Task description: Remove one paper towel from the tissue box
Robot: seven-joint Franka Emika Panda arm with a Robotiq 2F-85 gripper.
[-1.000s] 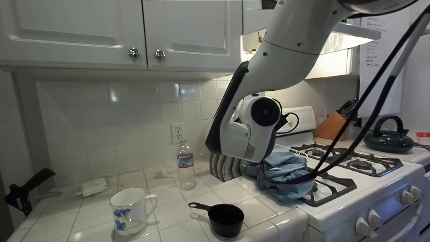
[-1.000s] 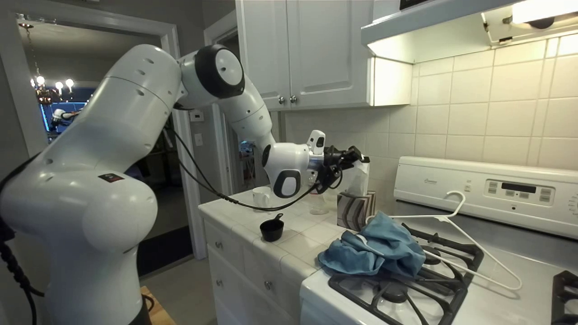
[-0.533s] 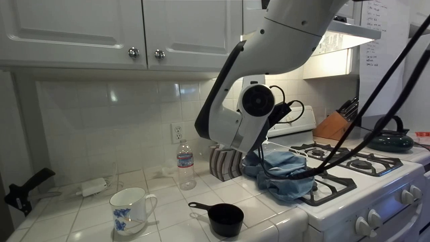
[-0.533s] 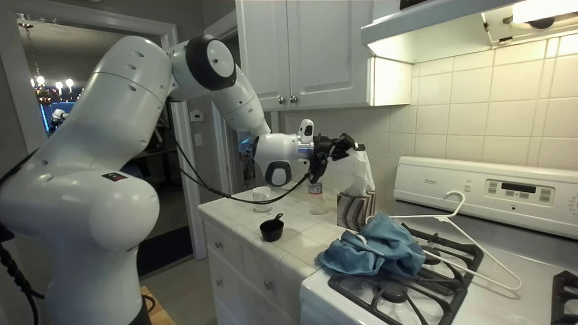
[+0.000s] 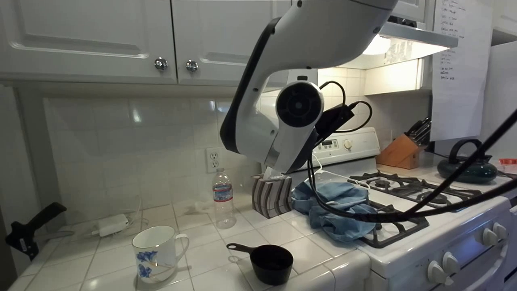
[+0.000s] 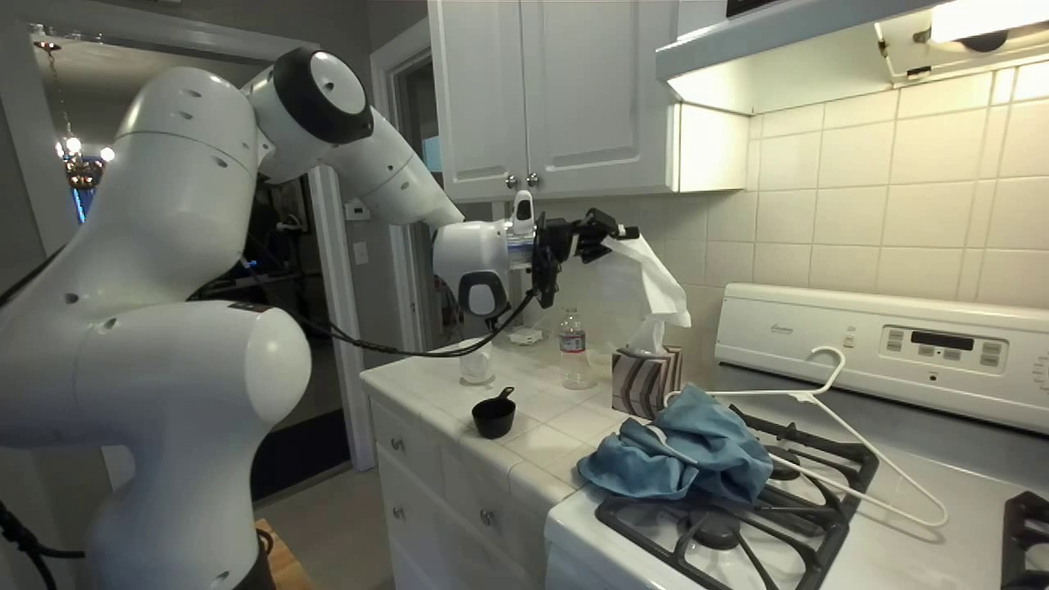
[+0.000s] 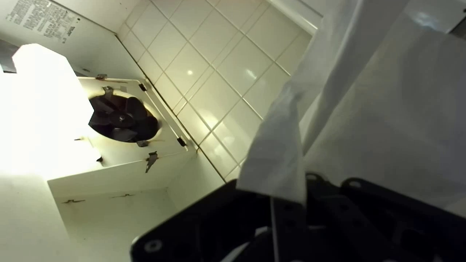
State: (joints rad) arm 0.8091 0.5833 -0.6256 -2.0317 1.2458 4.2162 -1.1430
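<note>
My gripper (image 6: 626, 233) is shut on a white paper towel (image 6: 656, 283) and holds it above the tissue box. The towel slants down and to the right; its lower end overlaps the tissue (image 6: 647, 338) standing in the box's opening, and I cannot tell if they touch. The tissue box (image 6: 643, 382), with brown and grey wavy stripes, stands upright on the counter and also shows in an exterior view (image 5: 271, 197), where the arm hides the gripper. In the wrist view the towel (image 7: 276, 163) covers the fingertips of the gripper (image 7: 273, 194).
A water bottle (image 5: 223, 200), a floral mug (image 5: 156, 254) and a black measuring cup (image 5: 271, 264) stand on the counter. A blue cloth (image 6: 680, 455) and a white hanger (image 6: 881, 459) lie on the stove. Cabinets (image 6: 590, 98) and a range hood (image 6: 787, 74) hang above.
My gripper has moved up and back from the tissue box, to the left in an exterior view. The towel has stretched out and risen with it, and another tissue now shows in the opening.
</note>
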